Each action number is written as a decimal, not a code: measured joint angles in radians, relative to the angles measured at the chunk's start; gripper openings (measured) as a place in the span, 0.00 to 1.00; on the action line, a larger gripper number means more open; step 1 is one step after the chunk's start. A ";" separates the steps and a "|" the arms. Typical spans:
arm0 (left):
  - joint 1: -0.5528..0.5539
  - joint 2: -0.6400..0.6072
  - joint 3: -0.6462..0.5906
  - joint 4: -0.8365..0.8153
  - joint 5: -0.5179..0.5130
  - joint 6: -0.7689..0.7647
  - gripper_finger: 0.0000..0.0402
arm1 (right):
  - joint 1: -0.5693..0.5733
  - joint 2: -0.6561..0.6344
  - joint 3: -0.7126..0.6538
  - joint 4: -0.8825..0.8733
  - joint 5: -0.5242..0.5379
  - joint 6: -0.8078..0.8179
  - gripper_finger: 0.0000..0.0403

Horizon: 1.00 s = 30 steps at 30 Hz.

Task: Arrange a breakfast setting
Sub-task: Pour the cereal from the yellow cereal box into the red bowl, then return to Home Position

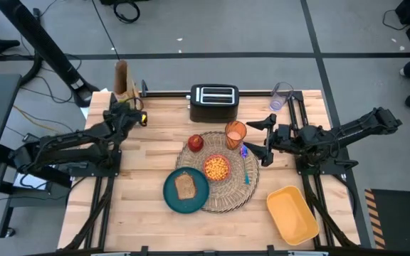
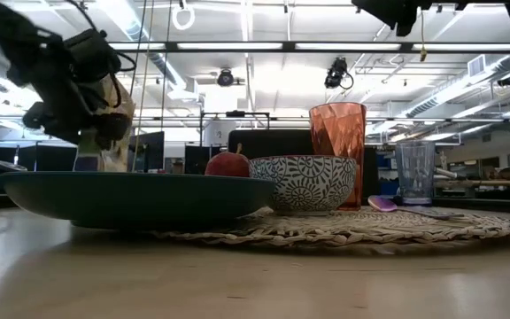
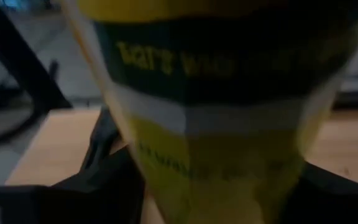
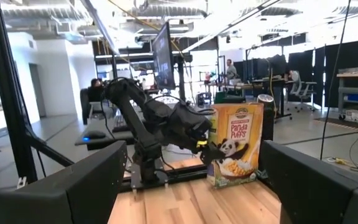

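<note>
While the left gripper (image 1: 128, 108) seems pressed onto the cereal box (image 4: 235, 144) at the table's far left corner, the right gripper (image 1: 267, 139) hangs spread well above and to the right of the orange cup (image 1: 235, 133) on the placemat (image 1: 228, 198).

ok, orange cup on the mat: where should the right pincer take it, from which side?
Probably by the upper wall, just below the rim, coming in level from the right. The orange cup stands upright and widens toward the top; the red apple sits to its left and the small bowl in front. The right pincer, open, already hangs on that side.
</note>
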 joint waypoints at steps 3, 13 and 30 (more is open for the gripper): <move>-0.002 -0.017 0.086 -0.251 0.078 -0.139 0.72 | 0.000 -0.011 0.000 -0.003 -0.003 -0.001 0.94; -0.150 -0.021 0.200 -0.520 0.212 -0.319 0.72 | -0.011 -0.015 0.000 -0.007 0.001 0.018 0.94; -0.883 -0.015 0.198 -0.348 0.176 -0.412 0.72 | -0.095 -0.028 -0.002 -0.079 -0.155 0.009 0.92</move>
